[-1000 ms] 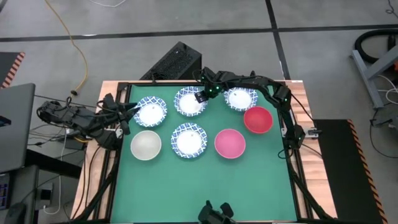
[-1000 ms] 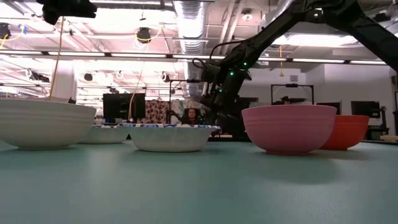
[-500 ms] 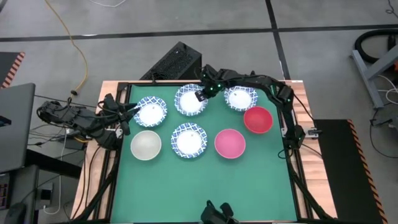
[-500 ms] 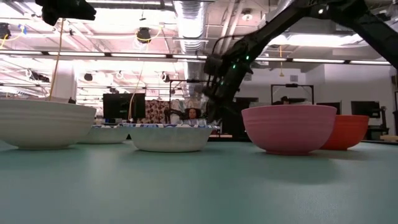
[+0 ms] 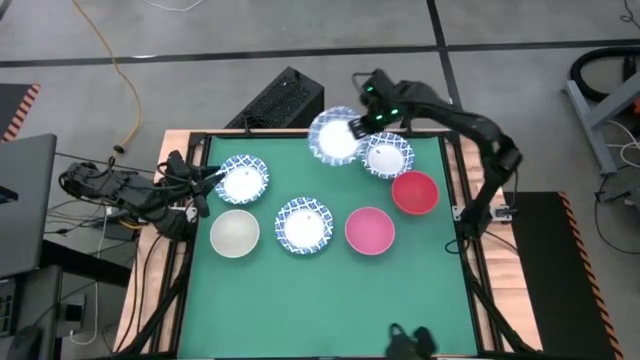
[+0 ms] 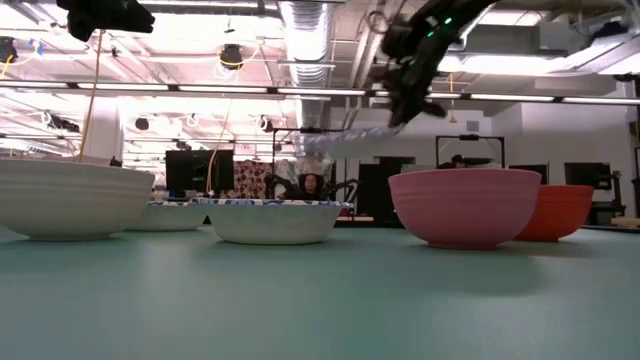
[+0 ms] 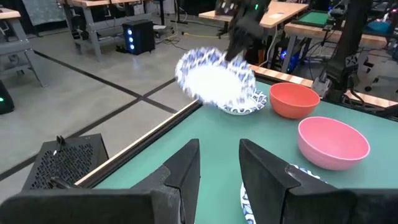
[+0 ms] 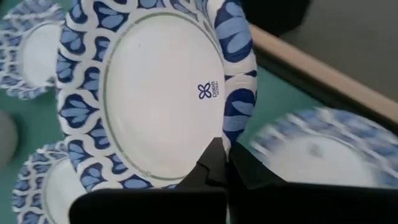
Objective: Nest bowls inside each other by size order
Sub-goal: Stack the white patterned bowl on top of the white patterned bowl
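Observation:
My right gripper (image 5: 362,122) is shut on a white bowl with a blue patterned rim (image 5: 334,136), held in the air over the table's far edge; it shows tilted in the low view (image 6: 345,140) and in the left wrist view (image 7: 214,78). Three more blue-rimmed bowls (image 5: 243,178) (image 5: 386,157) (image 5: 304,224) stand on the green mat, with the off-white bowl (image 5: 235,232), the pink bowl (image 5: 370,229) and the red bowl (image 5: 415,192). My left gripper (image 7: 217,168) is open and empty at the table's left edge (image 5: 205,182). My right gripper pinches the blue-rimmed bowl's rim (image 8: 233,134) between its two fingers (image 8: 211,165), at one spot on the edge. The bowl is lifted clear of the table and tilted, its open side turned toward the wrist camera.
A black box (image 5: 280,100) sits on the floor beyond the table's far edge. Cables lie by the left arm's base (image 5: 100,185). The near half of the green mat (image 5: 320,300) holds no bowls.
My right gripper has risen from the far middle of the mat and gone toward the table's far and right edges, carrying the blue-rimmed bowl. The bowl has left the mat and now hangs tilted, high above the other bowls.

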Controlling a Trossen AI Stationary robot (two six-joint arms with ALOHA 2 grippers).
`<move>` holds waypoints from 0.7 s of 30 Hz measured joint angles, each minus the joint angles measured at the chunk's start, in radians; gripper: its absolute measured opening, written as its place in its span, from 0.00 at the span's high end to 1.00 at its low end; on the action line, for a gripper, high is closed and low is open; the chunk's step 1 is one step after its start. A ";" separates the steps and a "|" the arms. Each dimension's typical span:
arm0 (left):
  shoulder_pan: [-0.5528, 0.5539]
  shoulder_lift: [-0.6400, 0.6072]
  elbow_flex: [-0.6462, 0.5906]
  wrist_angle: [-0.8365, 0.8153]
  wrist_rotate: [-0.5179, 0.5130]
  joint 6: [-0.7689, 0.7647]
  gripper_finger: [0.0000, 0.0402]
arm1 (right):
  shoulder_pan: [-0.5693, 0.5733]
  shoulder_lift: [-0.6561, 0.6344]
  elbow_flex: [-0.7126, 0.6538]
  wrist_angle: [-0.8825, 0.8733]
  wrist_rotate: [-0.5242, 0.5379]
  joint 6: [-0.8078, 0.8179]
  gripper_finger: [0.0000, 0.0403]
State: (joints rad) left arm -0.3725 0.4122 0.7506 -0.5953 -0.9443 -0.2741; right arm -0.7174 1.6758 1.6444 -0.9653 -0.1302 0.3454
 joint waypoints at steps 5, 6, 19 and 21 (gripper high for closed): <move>0.000 0.000 0.000 0.000 0.000 0.000 0.75 | -0.091 -0.103 -0.015 -0.088 0.035 -0.014 0.99; 0.000 0.000 0.000 0.000 0.000 0.000 0.75 | -0.106 -0.124 -0.035 -0.080 0.035 -0.014 0.99; 0.000 0.000 0.000 0.001 -0.006 -0.002 0.75 | -0.321 -0.342 -0.546 0.270 -0.130 0.021 0.99; 0.000 0.000 0.000 0.001 -0.006 -0.005 0.75 | -0.346 -0.353 -0.593 0.282 -0.132 0.021 0.99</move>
State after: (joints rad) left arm -0.3725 0.4122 0.7506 -0.5941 -0.9508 -0.2790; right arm -1.0631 1.3224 1.0512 -0.6829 -0.2619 0.3667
